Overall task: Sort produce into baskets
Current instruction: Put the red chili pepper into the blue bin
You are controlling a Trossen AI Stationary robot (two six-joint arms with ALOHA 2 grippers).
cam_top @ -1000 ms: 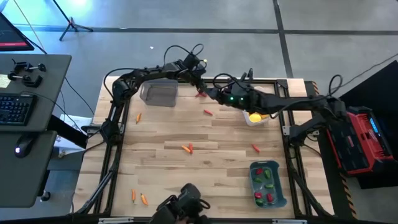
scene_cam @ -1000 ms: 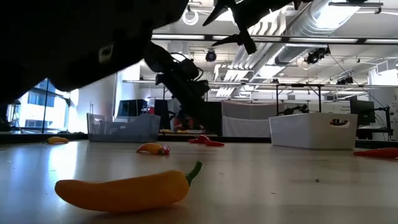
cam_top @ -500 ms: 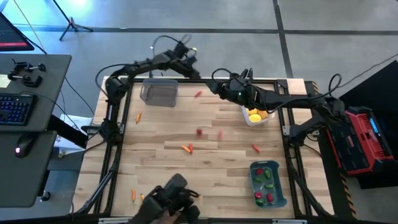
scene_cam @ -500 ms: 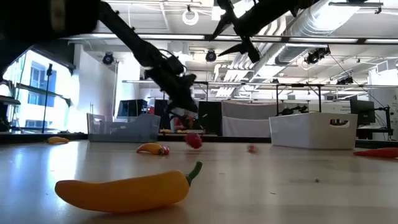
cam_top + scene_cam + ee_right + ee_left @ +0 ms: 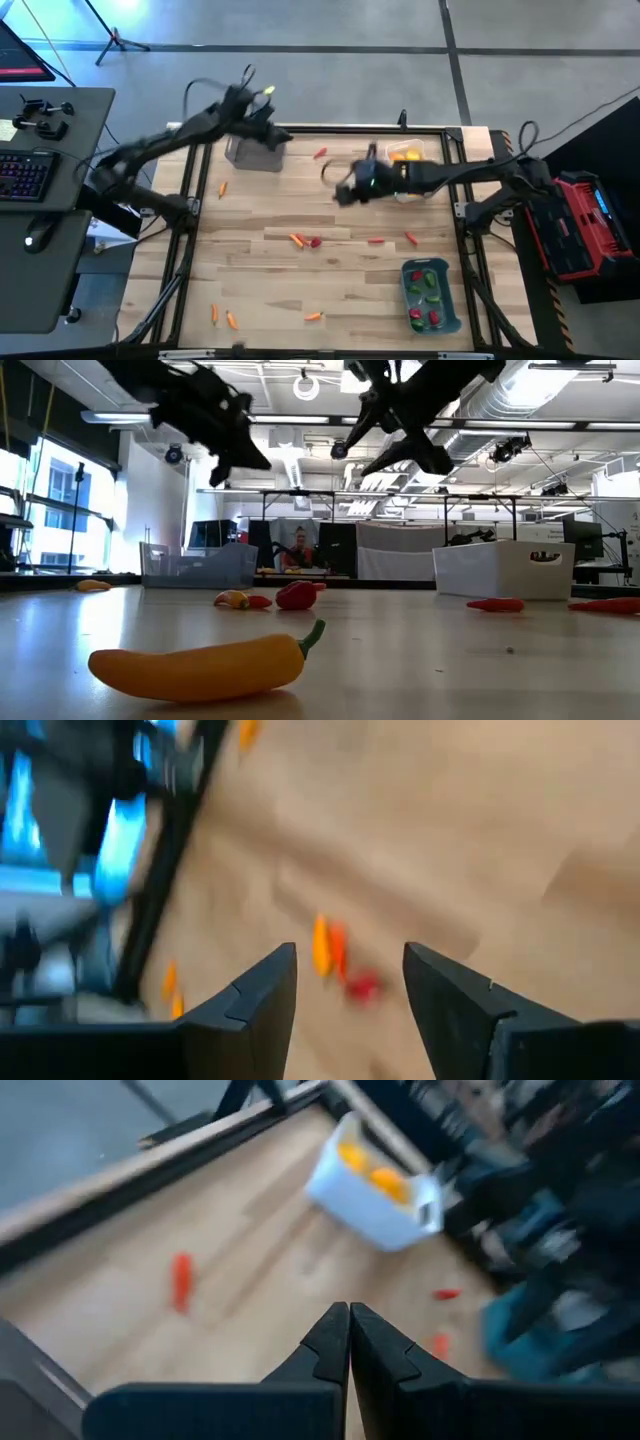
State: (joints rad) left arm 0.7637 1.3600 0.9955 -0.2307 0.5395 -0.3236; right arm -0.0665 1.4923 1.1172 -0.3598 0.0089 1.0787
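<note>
My left gripper (image 5: 262, 115) is shut and empty, in the air above the clear grey basket (image 5: 255, 152) at the far left; its shut fingers show in the left wrist view (image 5: 350, 1332). My right gripper (image 5: 342, 188) is open and empty above the table's middle (image 5: 345, 982). The white basket (image 5: 375, 1190) holds yellow-orange fruits. The blue-grey basket (image 5: 430, 296) at the near right holds red and green peppers. Loose produce lies on the table: a red pepper (image 5: 320, 153), an orange pepper with red peppers (image 5: 306, 241), and red peppers (image 5: 376, 240).
More orange peppers lie at the left (image 5: 222, 188) and near the front edge (image 5: 232, 320) (image 5: 313, 316). A yellow pepper (image 5: 200, 665) lies close to the low camera. A black frame runs round the table's edges. Bare wood lies between the scattered pieces.
My left gripper has swung from the table's far middle toward the left edge, over the clear grey basket. My right gripper has come toward the near edge, over the table's middle. Two small red pieces have tumbled toward the near side and come to rest mid-table.
</note>
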